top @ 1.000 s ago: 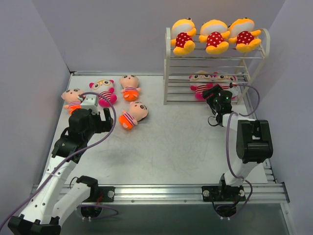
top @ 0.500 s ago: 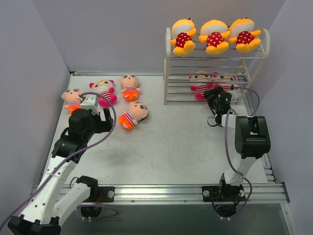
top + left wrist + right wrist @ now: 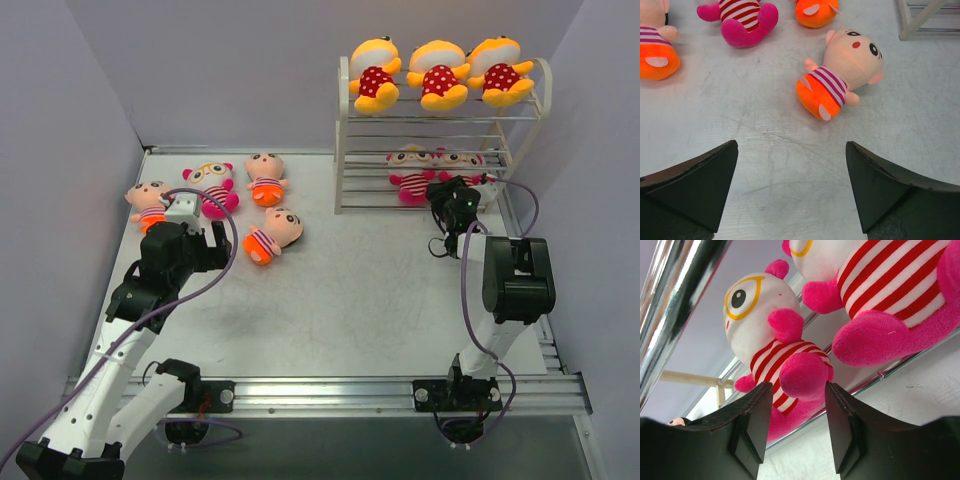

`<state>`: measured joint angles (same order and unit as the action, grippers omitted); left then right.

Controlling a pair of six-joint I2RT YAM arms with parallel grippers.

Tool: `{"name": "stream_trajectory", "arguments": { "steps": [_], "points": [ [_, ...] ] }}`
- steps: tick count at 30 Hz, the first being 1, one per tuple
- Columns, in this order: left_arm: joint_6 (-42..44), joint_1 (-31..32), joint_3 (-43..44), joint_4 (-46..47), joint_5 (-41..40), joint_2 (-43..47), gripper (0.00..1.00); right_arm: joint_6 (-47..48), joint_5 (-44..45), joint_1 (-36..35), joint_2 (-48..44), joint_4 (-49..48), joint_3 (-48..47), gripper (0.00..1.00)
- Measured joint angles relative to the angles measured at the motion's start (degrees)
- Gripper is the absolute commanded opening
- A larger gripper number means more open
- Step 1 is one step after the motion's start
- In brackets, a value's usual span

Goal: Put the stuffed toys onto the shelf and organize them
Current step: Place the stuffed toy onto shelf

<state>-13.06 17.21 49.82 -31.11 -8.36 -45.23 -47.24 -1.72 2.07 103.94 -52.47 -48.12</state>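
From above, the left gripper (image 3: 222, 244) hangs over the table (image 3: 350, 300) with its jaws spread wide and nothing between them. The tilted peach doll (image 3: 272, 235) lies just ahead of its fingertips. Further out ahead lie the loose pink-striped doll (image 3: 212, 187) and the upright peach doll (image 3: 266, 178). A third peach doll (image 3: 148, 203) lies off to the gripper's left.

The right gripper (image 3: 452, 195) reaches up to the front of the shelf (image 3: 343, 130). Its tips are at the left-hand shelved pink doll (image 3: 458, 165), and the right-hand shelved pink doll (image 3: 410, 170) sits beside it on the same lower tier. Three yellow-orange dolls (image 3: 437, 75) sit in a row on the top tier, high above this gripper.

In the left wrist view, the left gripper (image 3: 791, 145) stands fully open over bare table. The tilted peach doll (image 3: 840, 75) lies ahead and slightly right of the gap, its orange bottom nearest the fingers. The loose pink-striped doll's legs (image 3: 742, 20) show at the top left.

In the right wrist view, the right gripper (image 3: 798, 387) has its jaws partly apart, with a pink foot of the left-hand shelved pink doll (image 3: 765, 320) between the tips. I cannot tell whether they pinch it. The right-hand shelved pink doll (image 3: 890, 295) fills the upper right, resting on a shelf rod (image 3: 880, 376).
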Motion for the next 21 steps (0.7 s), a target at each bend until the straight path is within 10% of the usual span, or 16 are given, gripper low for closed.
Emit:
{"name": "stream_trajectory", "arguments": {
  "steps": [21],
  "points": [
    [0.02, 0.33, 0.00, 0.00, 0.00, 0.02, 0.97, 0.63, 0.04, 0.11, 0.00, 0.52, 0.00, 0.00]
  ]
}}
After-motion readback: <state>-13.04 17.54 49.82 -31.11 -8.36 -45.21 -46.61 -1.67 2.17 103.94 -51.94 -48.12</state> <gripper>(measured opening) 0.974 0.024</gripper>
